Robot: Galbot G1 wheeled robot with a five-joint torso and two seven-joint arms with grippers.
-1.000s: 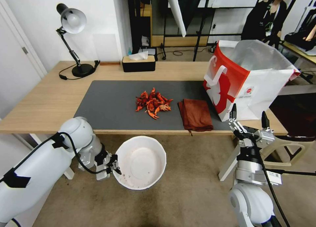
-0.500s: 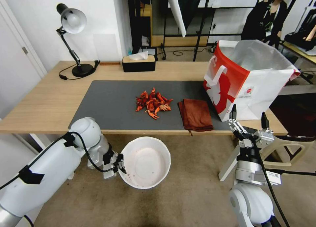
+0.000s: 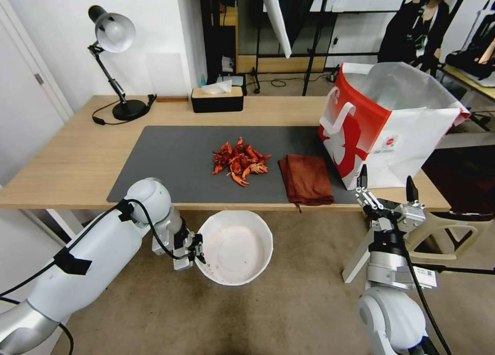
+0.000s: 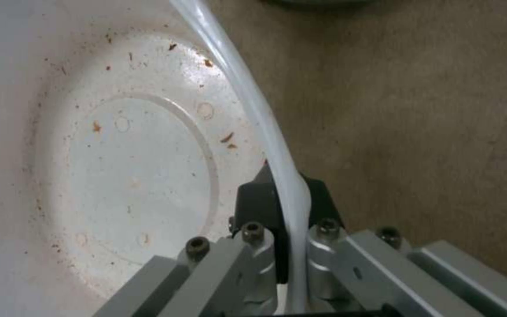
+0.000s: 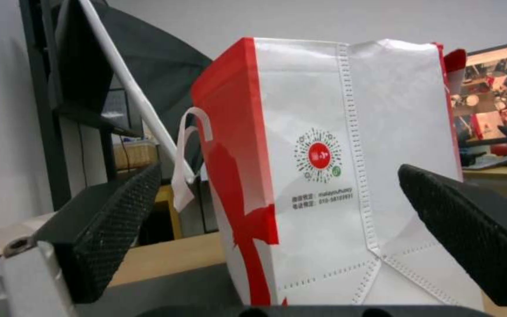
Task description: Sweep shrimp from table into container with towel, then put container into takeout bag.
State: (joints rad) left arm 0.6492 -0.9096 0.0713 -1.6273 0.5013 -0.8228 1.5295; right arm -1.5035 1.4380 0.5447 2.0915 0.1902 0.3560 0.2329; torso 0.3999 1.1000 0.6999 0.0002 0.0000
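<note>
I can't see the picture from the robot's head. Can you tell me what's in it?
The left gripper holds a white container by its rim, below the table edge. On the table lie red shrimp, a folded towel and a takeout bag; the right gripper waits open nearby.

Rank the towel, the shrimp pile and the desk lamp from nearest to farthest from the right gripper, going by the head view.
From the right gripper, open at the table's near right edge:
1. The towel, just to its left on the mat.
2. The shrimp, farther left, mid-mat.
3. The desk lamp, at the far left corner of the table.
</note>
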